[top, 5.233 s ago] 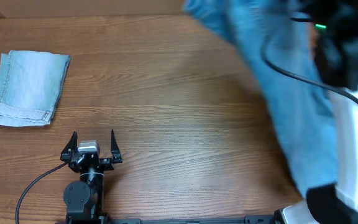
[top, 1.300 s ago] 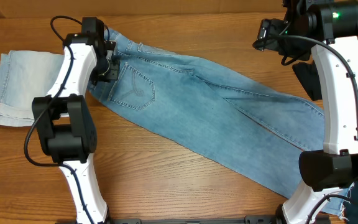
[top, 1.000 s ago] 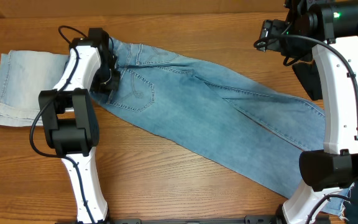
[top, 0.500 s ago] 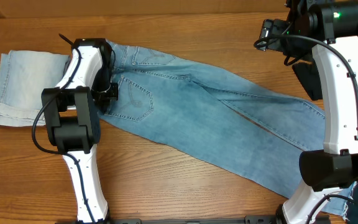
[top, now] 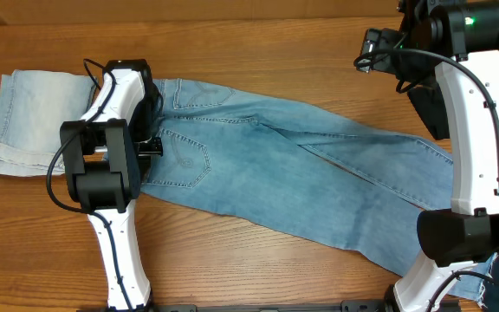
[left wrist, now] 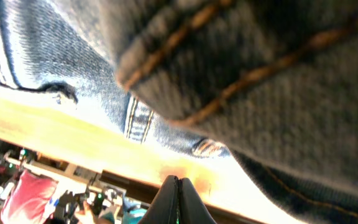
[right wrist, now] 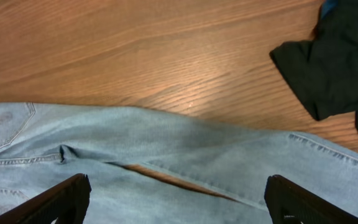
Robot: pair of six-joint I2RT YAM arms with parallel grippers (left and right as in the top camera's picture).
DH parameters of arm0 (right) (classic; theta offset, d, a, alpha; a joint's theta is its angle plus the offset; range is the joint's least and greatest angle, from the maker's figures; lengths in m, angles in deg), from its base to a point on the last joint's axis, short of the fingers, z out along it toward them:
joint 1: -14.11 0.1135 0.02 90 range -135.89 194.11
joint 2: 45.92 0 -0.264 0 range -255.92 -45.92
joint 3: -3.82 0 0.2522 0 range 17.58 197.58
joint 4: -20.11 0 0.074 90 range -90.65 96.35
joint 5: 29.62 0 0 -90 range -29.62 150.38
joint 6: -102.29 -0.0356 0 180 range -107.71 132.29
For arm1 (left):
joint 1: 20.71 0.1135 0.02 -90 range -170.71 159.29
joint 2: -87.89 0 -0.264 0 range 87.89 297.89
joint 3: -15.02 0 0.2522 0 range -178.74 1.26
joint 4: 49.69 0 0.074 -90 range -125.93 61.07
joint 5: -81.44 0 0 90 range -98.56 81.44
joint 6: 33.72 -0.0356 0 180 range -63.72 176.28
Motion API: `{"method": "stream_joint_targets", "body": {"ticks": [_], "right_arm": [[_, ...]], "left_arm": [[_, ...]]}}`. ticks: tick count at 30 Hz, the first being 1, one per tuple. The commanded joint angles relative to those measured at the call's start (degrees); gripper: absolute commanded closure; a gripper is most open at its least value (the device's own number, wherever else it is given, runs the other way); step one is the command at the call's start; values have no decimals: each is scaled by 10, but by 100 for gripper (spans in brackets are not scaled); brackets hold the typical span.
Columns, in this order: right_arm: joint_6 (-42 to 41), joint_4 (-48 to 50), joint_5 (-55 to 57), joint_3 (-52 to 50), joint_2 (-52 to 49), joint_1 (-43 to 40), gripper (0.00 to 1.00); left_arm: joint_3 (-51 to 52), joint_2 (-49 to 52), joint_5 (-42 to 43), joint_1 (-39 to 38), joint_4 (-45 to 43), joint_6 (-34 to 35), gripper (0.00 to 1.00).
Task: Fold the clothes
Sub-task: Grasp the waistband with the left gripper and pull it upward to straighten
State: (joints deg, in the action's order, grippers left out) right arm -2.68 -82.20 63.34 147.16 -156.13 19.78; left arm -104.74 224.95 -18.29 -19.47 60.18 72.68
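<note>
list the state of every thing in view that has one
long jeans, unfolded, laid out diagonally across the table
pale denim, folded, at the table's left end
dark garment, crumpled, not folded
left gripper, shut, at the jeans' waist
right gripper, open, above the jeans, holding nothing

The wooden table [top: 258, 260] carried a long pair of light-blue jeans [top: 319, 182], spread flat on a diagonal from far left of centre to the near right. A folded piece of paler denim [top: 33, 121] lay at the left. A dark garment [right wrist: 334, 56] lay far right.
</note>
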Motion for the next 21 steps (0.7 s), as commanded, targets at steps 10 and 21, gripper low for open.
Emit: {"method": "stream_joint_targets", "body": {"ticks": [10,21], "right_arm": [[-23,9,-31,-93,-5,-2,6],[-29,19,-31,-96,-6,-2,6]], "left_arm": [[-68,-39,5,-2,8,10,96],[-298,-143,92,-3,-23,-23,38]]}}
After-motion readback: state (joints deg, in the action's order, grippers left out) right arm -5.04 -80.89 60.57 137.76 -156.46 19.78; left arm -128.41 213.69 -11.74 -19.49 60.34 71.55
